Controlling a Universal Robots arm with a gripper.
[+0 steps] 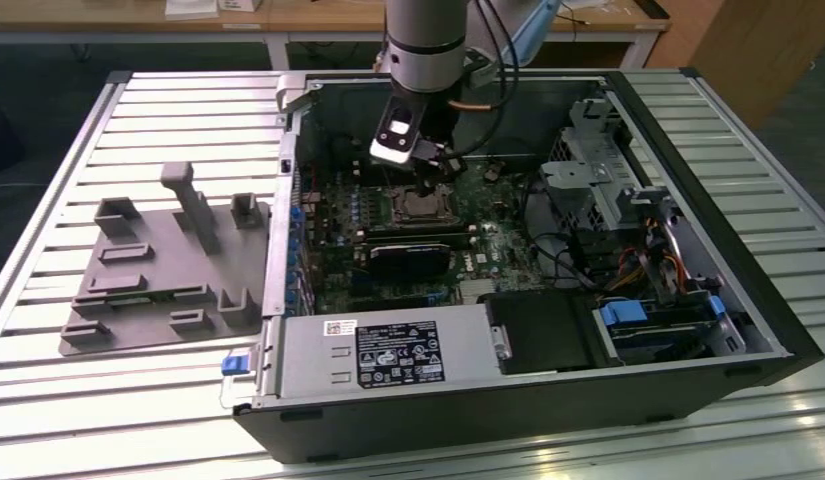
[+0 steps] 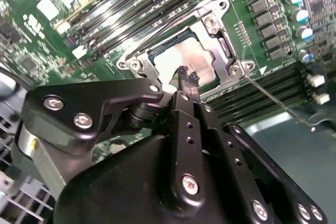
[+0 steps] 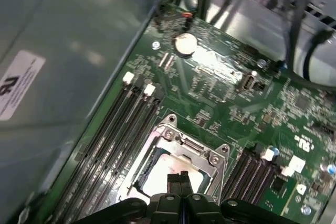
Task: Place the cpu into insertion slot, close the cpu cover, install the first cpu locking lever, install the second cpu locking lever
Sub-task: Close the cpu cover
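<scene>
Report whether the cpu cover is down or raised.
Down. In the second wrist view the cpu cover lies flat around the cpu, whose metal top shows through its window.

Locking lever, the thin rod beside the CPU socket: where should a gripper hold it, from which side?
Take the locking lever near its free end, away from the cpu cover, probably from above, pinching across it: it is a thin straight rod lying over the memory slots.

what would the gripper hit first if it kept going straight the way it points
Probably the top of the cpu, framed by the cpu cover; the shut gripper aims at its edge, though depth is unclear.
</scene>
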